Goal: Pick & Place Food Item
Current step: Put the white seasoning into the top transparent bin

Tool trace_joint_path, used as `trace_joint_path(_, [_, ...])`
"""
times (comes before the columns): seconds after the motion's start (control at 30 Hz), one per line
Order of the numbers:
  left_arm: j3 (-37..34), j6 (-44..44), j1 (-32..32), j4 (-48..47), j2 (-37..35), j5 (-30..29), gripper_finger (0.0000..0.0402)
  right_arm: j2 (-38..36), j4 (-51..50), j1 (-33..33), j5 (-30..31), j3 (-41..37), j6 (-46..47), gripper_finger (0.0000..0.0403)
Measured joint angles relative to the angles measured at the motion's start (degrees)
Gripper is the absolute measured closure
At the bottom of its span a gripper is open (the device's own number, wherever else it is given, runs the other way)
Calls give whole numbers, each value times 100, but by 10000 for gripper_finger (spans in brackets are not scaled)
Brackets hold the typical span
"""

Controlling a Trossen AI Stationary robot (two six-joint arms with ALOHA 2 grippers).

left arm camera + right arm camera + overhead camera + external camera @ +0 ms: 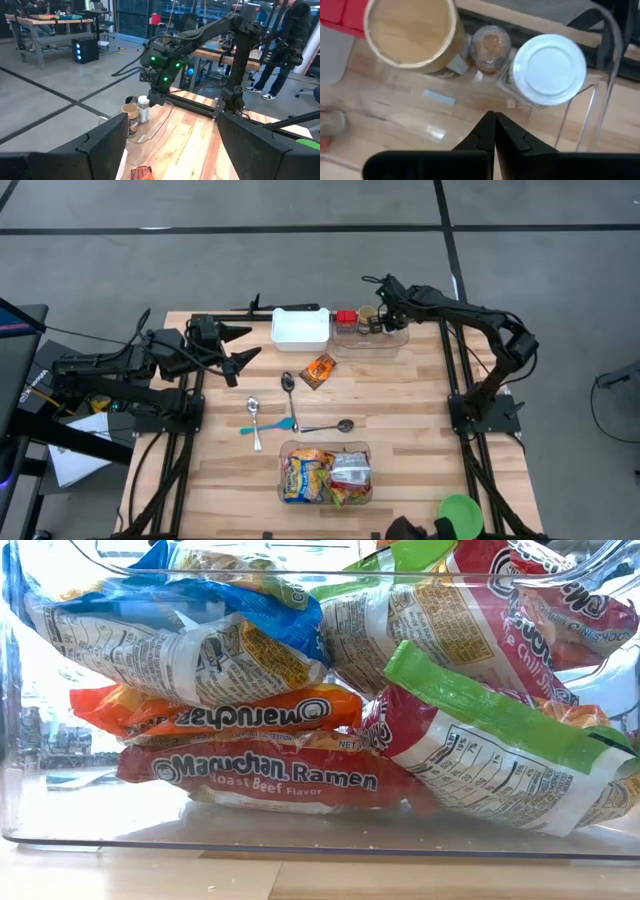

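Nearest the front edge of the surface (420, 440), a clear bin (325, 474) crammed with ramen packs (265, 775); low view alone reads their labels. Beyond it, open wood around spoons (290, 395) and an orange snack (319, 370). Farther, beside a white tub (300, 328), a clear tray (370, 338) at the back edge holding jars (549, 62). Above the tray, right tool (492, 125) pinched shut, empty. Left of the tub, left tool (237, 347) spread wide, empty.

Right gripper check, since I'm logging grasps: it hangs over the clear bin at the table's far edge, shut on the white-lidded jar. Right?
Not quite. The right gripper does hang over the clear bin, but its fingers are shut on nothing; the white-lidded jar stands apart from them, as the right wrist view shows.
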Motion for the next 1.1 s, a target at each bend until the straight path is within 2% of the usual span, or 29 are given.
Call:
trace_joint_path(0.53, [0,0,0,-7,0,-2,101,4,-129,-215,412,0,-259,403])
trace_joint_path(1.1, [0,-24,0,-9,0,0,101,4,-86,-394,452,0,-355,403])
